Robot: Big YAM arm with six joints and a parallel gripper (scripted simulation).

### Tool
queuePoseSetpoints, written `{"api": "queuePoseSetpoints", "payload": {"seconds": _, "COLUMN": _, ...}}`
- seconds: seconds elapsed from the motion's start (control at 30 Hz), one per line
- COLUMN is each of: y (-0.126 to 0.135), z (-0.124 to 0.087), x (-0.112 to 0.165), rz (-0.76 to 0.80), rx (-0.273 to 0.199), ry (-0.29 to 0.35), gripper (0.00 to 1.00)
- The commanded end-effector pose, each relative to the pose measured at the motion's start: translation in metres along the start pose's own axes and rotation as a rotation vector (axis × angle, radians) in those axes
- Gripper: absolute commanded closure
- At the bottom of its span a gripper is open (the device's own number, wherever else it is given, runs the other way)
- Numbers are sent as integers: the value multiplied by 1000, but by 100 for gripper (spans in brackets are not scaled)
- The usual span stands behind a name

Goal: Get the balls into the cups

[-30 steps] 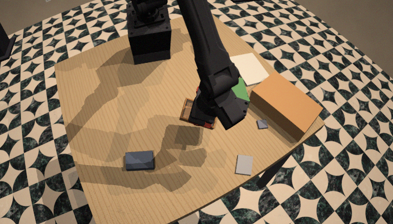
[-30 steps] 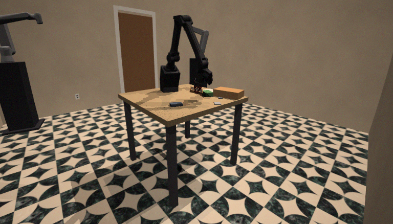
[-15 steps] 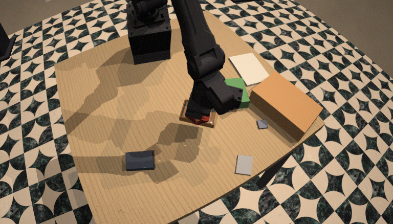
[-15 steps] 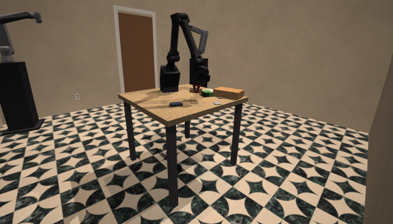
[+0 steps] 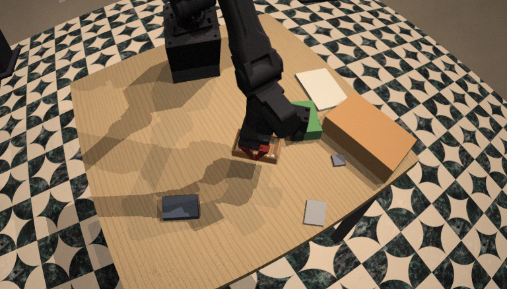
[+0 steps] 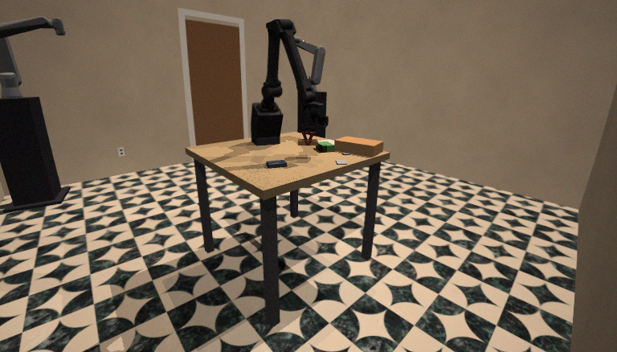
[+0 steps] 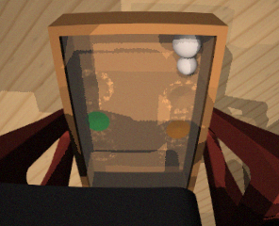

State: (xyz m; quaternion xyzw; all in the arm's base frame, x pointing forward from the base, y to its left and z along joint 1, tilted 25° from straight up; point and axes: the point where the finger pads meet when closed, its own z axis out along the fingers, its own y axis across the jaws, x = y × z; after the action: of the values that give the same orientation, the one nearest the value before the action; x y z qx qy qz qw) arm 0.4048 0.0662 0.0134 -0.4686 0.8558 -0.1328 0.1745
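Note:
The wooden puzzle (image 7: 139, 97) is a small framed tray under a clear cover. It sits at the table's middle right in the top view (image 5: 257, 150). My gripper (image 7: 138, 113) has red fingers on both long sides of the puzzle and is shut on it. In the wrist view the large white ball and the small white ball lie together in the far right corner. The green cup is at the left and the orange cup at the right, both nearer the gripper and empty. In the exterior view the gripper (image 6: 308, 137) is small.
A green block (image 5: 309, 119) stands just right of the puzzle, under the wrist. A big orange box (image 5: 368, 133) and a white sheet (image 5: 321, 88) lie further right. A small grey tile (image 5: 338, 160), a light grey tile (image 5: 315, 212) and a dark blue block (image 5: 180, 207) lie nearer the front.

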Motion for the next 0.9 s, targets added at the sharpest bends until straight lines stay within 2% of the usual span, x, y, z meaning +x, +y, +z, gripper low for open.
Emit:
{"api": "queuePoseSetpoints", "payload": {"seconds": 0.0, "y": -5, "z": -3, "x": -2, "rz": 2, "rx": 19, "ry": -25, "gripper": 31}}
{"api": "queuePoseSetpoints", "payload": {"seconds": 0.13, "y": -10, "z": -7, "x": -3, "rz": 5, "rx": 31, "ry": -40, "gripper": 31}}
{"api": "queuePoseSetpoints", "payload": {"seconds": 0.37, "y": -7, "z": -1, "x": -11, "rz": 6, "rx": -16, "ry": 7, "gripper": 31}}
{"api": "queuePoseSetpoints", "payload": {"seconds": 0.4, "y": -1, "z": 1, "x": 4, "rz": -2, "rx": -30, "ry": 4, "gripper": 31}}
{"api": "queuePoseSetpoints", "payload": {"seconds": 0.47, "y": -1, "z": 1, "x": 4, "rz": -2, "rx": -30, "ry": 4, "gripper": 31}}
{"api": "queuePoseSetpoints", "payload": {"seconds": 0.5, "y": -10, "z": -7, "x": -2, "rz": 4, "rx": 4, "ry": -43, "gripper": 31}}
{"api": "queuePoseSetpoints", "payload": {"seconds": 0.53, "y": -10, "z": -7, "x": -2, "rz": 4, "rx": 14, "ry": -56, "gripper": 31}}
{"api": "queuePoseSetpoints", "payload": {"seconds": 0.63, "y": -7, "z": -6, "x": -3, "rz": -2, "rx": 14, "ry": -67, "gripper": 31}}
{"api": "queuePoseSetpoints", "payload": {"seconds": 0.7, "y": -8, "z": -2, "x": -14, "rz": -19, "rx": 17, "ry": -63, "gripper": 31}}
{"api": "queuePoseSetpoints", "payload": {"seconds": 0.73, "y": -5, "z": -2, "x": -12, "rz": -9, "rx": 0, "ry": -40, "gripper": 31}}
{"api": "queuePoseSetpoints", "payload": {"seconds": 0.87, "y": -5, "z": -2, "x": -12, "rz": 0, "rx": -3, "ry": -15, "gripper": 31}}
